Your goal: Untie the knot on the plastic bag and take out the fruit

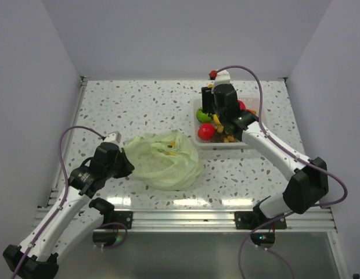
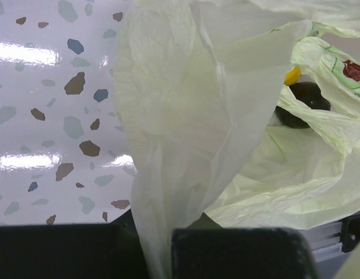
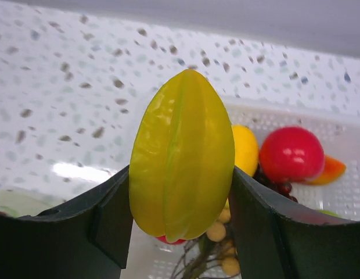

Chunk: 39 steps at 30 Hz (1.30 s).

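I read the left claw (image 2: 159, 251) as closed: its two black fingers (image 2: 238, 253) pinch a fold of the pale green bag (image 2: 191, 116) between them, and the film rises from the pinch and spreads ahead of the claw. Ahead of this claw and to its right the bag gapes, and inside the opening lie a small yellow piece (image 2: 292, 75) and, just below it, a dark piece (image 2: 305, 104). I cannot pick out the knot in the crumpled plastic. In the overhead view the bag sits loose and puffed up on the speckled table (image 1: 139, 104), directly in front of the left claw and well apart from the right claw (image 3: 181, 192). The right claw is clamped on a yellow star fruit (image 3: 181, 151), which stands upright between the fingers with its ridges running lengthwise and its tip above the fingertips. Beyond and below this claw sits a white perforated tray (image 3: 348, 195). Behind the held star fruit and to the claw's right, the tray holds a yellow fruit (image 3: 247, 148), a round red fruit (image 3: 291, 154) and an orange piece (image 3: 331, 170). A cluster of small beige berries (image 3: 218, 231) lies directly under the claw.
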Motion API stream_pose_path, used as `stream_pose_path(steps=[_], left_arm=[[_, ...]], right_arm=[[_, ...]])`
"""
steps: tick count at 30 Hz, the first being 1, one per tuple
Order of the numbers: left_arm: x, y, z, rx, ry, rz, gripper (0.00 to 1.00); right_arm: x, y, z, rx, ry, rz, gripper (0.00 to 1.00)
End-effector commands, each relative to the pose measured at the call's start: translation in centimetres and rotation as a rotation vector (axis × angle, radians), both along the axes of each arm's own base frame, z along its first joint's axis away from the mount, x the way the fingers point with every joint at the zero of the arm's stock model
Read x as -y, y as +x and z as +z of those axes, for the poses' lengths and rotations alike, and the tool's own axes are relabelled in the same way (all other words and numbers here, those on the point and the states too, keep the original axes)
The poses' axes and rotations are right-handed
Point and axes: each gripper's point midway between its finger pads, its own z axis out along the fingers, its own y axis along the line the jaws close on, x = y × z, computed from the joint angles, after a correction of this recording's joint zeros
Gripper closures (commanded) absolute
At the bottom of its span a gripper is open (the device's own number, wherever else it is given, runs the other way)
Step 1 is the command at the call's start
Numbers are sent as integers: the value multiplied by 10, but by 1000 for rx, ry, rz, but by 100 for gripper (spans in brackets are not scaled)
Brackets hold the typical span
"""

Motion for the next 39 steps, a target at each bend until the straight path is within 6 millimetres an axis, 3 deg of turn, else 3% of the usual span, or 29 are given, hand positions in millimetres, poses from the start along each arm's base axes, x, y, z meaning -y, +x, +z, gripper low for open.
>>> stream_pose_path(steps=[1, 2, 5, 6, 7, 10, 15, 19, 20, 22, 25, 29, 35, 36, 37, 39], left_arm=[[6, 7, 19, 73, -23, -38, 100], [6, 8, 19, 76, -23, -42, 100], [9, 8, 21, 78, -33, -55, 100], [10, 8, 20, 76, -34, -61, 100], [11, 8, 19, 72, -36, -65, 100], [15, 8, 17, 67, -47, -79, 100], [15, 8, 9, 55, -46, -75, 100], [19, 4, 0, 27, -73, -76, 100], [20, 4, -2, 23, -81, -74, 100], [20, 2, -5, 12, -83, -67, 100], [19, 2, -8, 7, -84, -57, 100], [20, 0, -12, -4, -100, -47, 100], [20, -6, -22, -25, -116, -40, 100], [20, -6, -23, -27, -119, -39, 100], [21, -7, -23, -29, -126, -38, 100], [23, -8, -25, -40, -134, -39, 100]], right_arm=[[39, 6, -70, -173, -63, -152, 62], [44, 8, -79, -191, -63, -163, 58], [54, 8, -107, -269, -79, -210, 31], [64, 11, -110, -272, -107, -273, 20], [70, 7, -115, -296, -117, -314, 1], [72, 3, -106, -305, -111, -326, 1], [30, -22, -81, -328, -8, -149, 1], [-21, -70, -67, -356, 45, 20, 1], [-43, -93, -63, -367, 72, 107, 1], [-67, -121, -64, -398, 128, 175, 1], [-69, -151, -85, -450, 104, 168, 1], [-54, -176, -143, -573, 60, 111, 1], [-43, -191, -181, -638, 13, 63, 1], [-48, -191, -183, -640, 3, 91, 5], [-53, -190, -182, -641, -2, 115, 25], [-76, -188, -162, -620, 14, 213, 61]])
